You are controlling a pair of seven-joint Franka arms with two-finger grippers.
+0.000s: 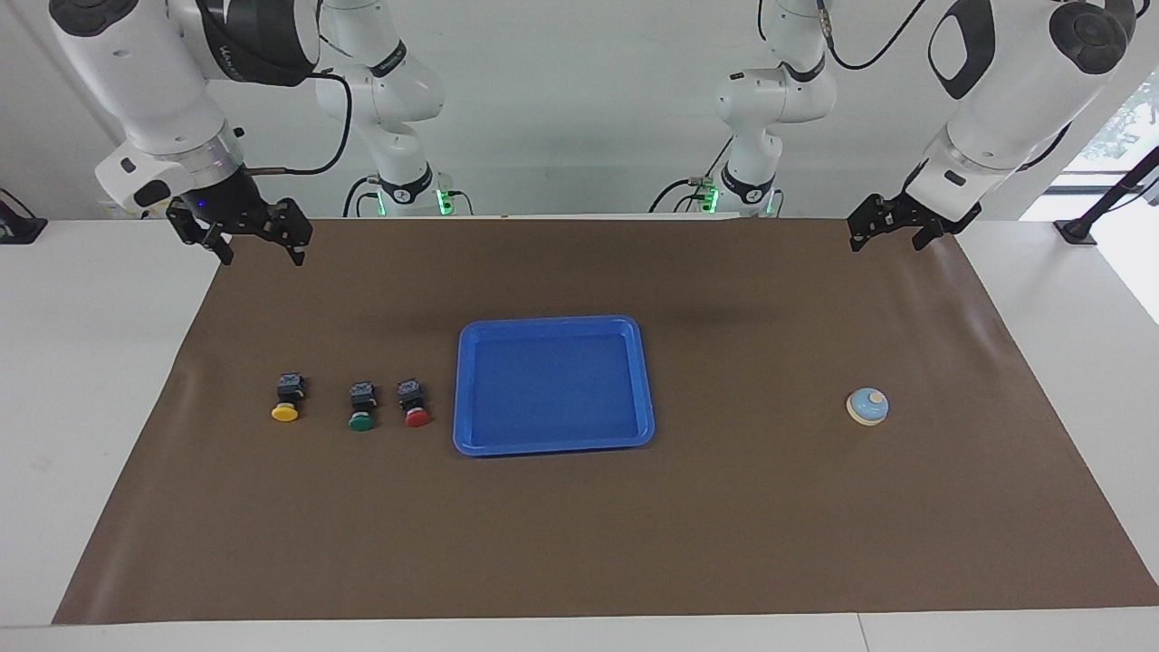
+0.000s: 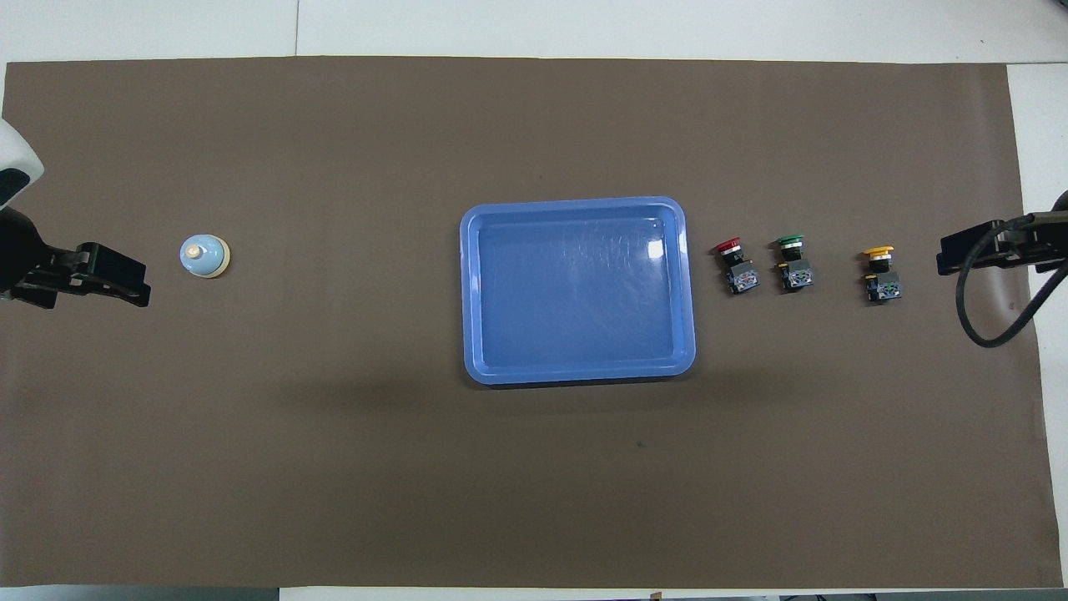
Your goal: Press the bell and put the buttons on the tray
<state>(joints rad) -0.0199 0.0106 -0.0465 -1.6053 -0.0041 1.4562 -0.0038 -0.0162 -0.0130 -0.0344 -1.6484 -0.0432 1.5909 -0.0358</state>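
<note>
Blue tray point(image 1: 554, 437) mid-mat, empty; yellow/green/red buttons point(image 1: 362, 407) in row beside; bell point(image 1: 867, 407) upright, left-arm end

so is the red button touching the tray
Apart. The overhead view shows a strip of bare brown mat between the red button and the tray rim; the facing view shows the same gap.

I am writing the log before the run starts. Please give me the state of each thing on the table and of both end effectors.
bell: upright on the mat, untouched
yellow button: lying on its side, outside the tray
green button: lying on its side, outside the tray
red button: lying on its side, nearest the tray, outside it
tray: empty
left end effector: open, raised, holds nothing
right end effector: open, raised, holds nothing
</note>
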